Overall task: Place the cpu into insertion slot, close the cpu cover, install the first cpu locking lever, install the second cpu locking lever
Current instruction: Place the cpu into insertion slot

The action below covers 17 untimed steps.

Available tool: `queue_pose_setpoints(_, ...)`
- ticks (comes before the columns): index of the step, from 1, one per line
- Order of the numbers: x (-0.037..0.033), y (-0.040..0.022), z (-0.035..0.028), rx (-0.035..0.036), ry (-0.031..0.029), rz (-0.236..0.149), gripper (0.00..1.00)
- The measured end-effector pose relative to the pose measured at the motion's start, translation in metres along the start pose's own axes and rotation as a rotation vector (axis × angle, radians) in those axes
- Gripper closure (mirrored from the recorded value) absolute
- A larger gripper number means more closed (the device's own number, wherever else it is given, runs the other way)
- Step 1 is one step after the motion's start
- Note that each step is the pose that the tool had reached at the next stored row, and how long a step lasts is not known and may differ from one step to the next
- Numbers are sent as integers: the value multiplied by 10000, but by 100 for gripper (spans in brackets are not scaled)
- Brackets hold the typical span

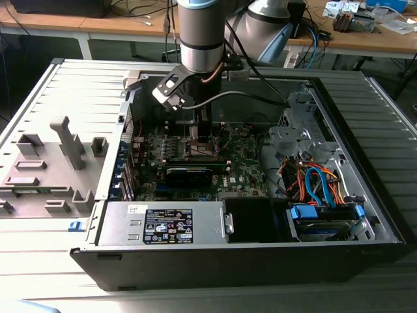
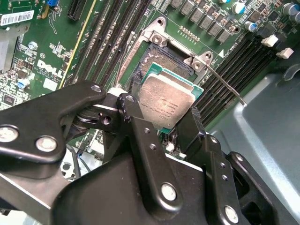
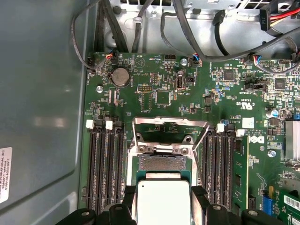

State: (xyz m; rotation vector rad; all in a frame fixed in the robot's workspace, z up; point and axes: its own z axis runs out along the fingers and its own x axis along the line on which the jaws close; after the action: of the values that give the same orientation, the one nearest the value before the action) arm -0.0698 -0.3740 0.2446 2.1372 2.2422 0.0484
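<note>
Currently: tool (image 2: 161, 117) clamped on the chip (image 2: 168, 98), one finger on its left edge and one on its right, metal top bare between them. Chip sits just over the socket (image 2: 157, 58), overlapping its near edge, not seated. Cover (image 3: 169, 125) hinged up at the socket's far edge. Judgement: chip is light, stiff and slick-sided, and the socket contacts are fragile. Hold by opposite edges only, with a gentle squeeze.

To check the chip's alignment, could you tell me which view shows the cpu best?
The second wrist view: the cpu shows nearly whole, over the slot. The first wrist view cuts off one edge; in the exterior view the gripper hides it.
</note>
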Motion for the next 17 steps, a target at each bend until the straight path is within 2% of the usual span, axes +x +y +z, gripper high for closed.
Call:
queue_pose_setpoints(8,1,0,9,0,-21,-28,45)
queue_pose_setpoints(11,6,-2,39,2,-56,-82,45)
queue_pose_setpoints(17,7,-2,50,2,-61,-93,45)
